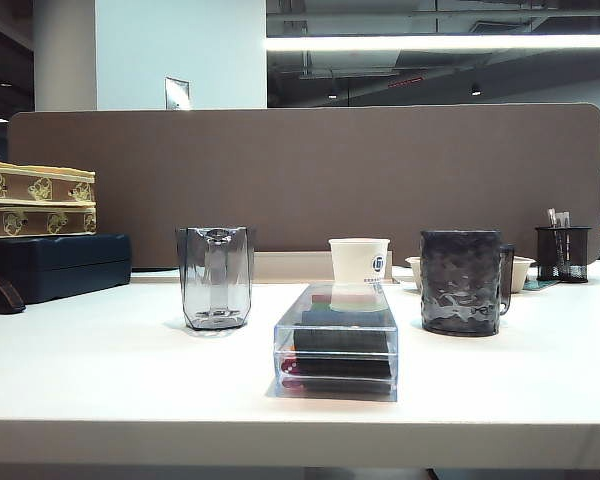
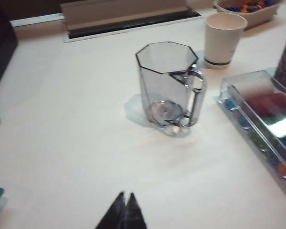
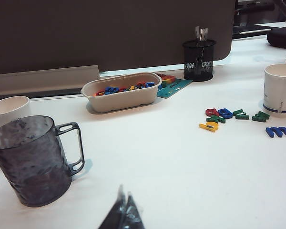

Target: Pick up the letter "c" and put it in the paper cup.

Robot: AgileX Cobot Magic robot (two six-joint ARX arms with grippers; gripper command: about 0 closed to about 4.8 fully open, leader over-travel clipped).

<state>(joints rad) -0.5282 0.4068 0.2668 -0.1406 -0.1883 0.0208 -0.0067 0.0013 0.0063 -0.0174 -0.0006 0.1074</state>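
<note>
**Both hands empty, cup waiting**

The left hand (image 2: 125,212) hovered pressed together near the clear glass (image 2: 169,86). The paper cup (image 2: 223,39) stood just beyond that glass on the surface (image 2: 76,143). The right hand (image 3: 124,214), also pressed together, hung beside the dark mug (image 3: 31,160). I couldn't pick out the letter "c".

Low front ext cam; wrist cams high, both on table.

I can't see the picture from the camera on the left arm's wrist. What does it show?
A clear grey faceted glass mug with a handle stands on a white table, above the left gripper, whose dark fingertips are shut. Beyond it stands a white paper cup; beside it lies a clear plastic box of coloured pieces.
</note>
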